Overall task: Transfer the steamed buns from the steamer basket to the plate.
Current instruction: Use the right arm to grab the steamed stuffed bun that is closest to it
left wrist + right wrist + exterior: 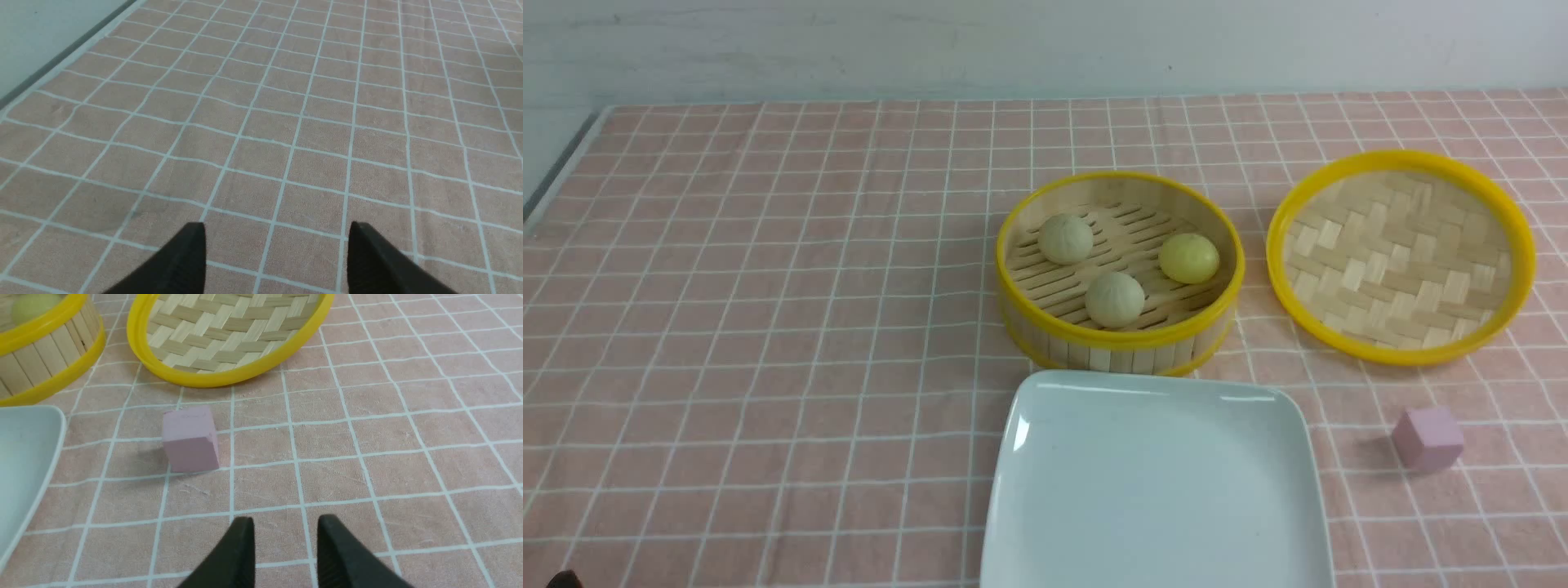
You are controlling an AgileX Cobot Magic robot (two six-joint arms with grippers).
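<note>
Nearest is seen the white square plate (1152,490), bare; at its 12 o'clock the steamer basket (1119,339) holds three steamed buns (1115,300). Spread and empty are seen the left gripper (276,226) and the right gripper (286,518); the right one is judged nearer, with the buns toward its 11 o'clock.

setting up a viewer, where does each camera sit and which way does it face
Front: between the arms, facing forward over the tablecloth at the basket with three buns, plate, lid, cube; almost no robot shows.
Left wrist: on the left arm, looking down past the open left gripper at bare tablecloth.
Right wrist: on the right arm, past the open right gripper toward cube, lid, basket, plate corner.
Shared: front and right wrist both show cube, lid, basket, plate.
</note>
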